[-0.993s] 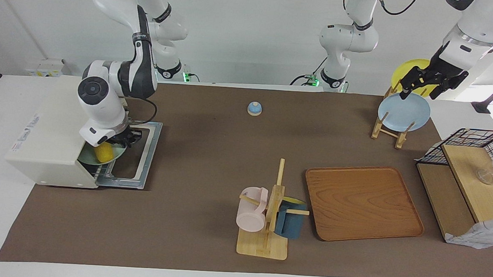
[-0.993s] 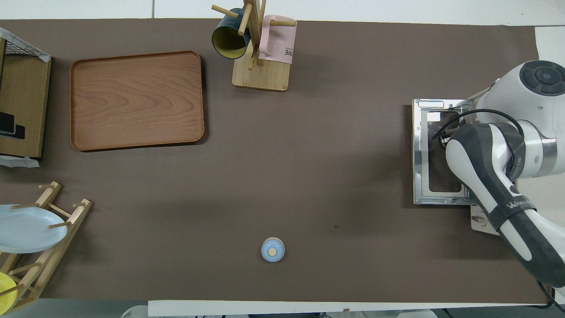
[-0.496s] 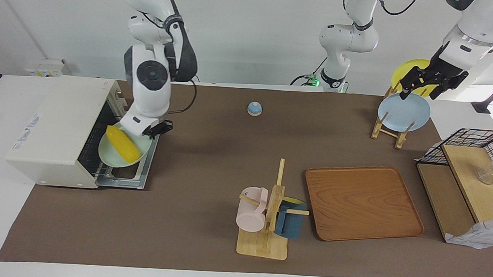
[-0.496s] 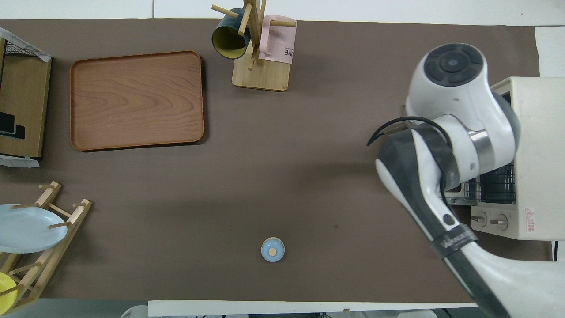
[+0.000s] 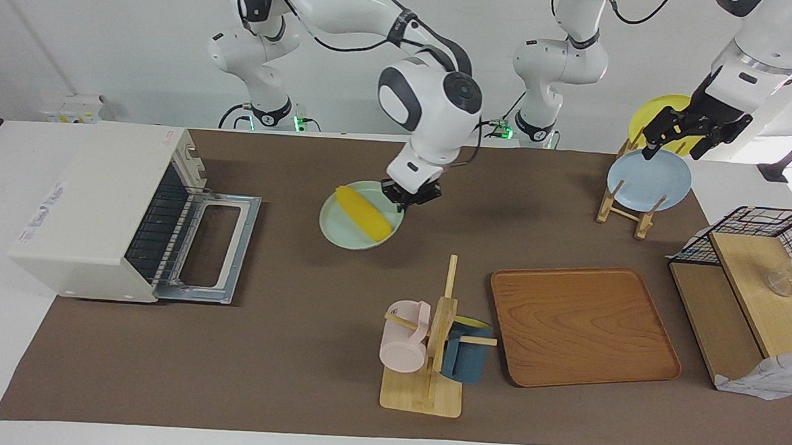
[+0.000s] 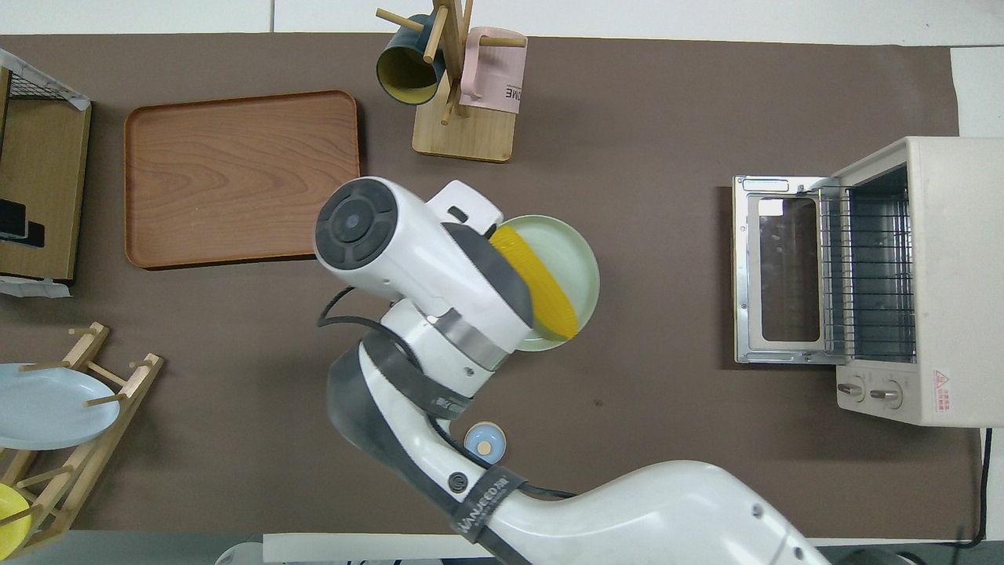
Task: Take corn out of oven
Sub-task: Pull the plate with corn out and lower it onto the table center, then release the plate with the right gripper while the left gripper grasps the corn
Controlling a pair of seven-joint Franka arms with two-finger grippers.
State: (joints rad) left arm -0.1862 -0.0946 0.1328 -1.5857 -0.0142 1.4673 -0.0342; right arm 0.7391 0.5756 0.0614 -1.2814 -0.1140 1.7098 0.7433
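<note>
Carrying the pale green plate (image 5: 359, 215) by its rim, the right gripper (image 5: 411, 195) is hanging over mid-bench, fingers pinching it; the corn (image 5: 365, 213) is lying on it, clear of the open oven (image 5: 91, 210). Setting down remains. The left gripper (image 5: 685, 132) is waiting over the plate rack (image 5: 624, 207); I cannot tell its fingers.

Corn (image 5: 365, 222) on plate (image 5: 344, 233) over table (image 5: 294, 353) middle, oven (image 5: 98, 207) at right arm's end with door down, tray (image 5: 584, 327) toward left arm's end, mug rack (image 5: 430, 350) beside tray.
</note>
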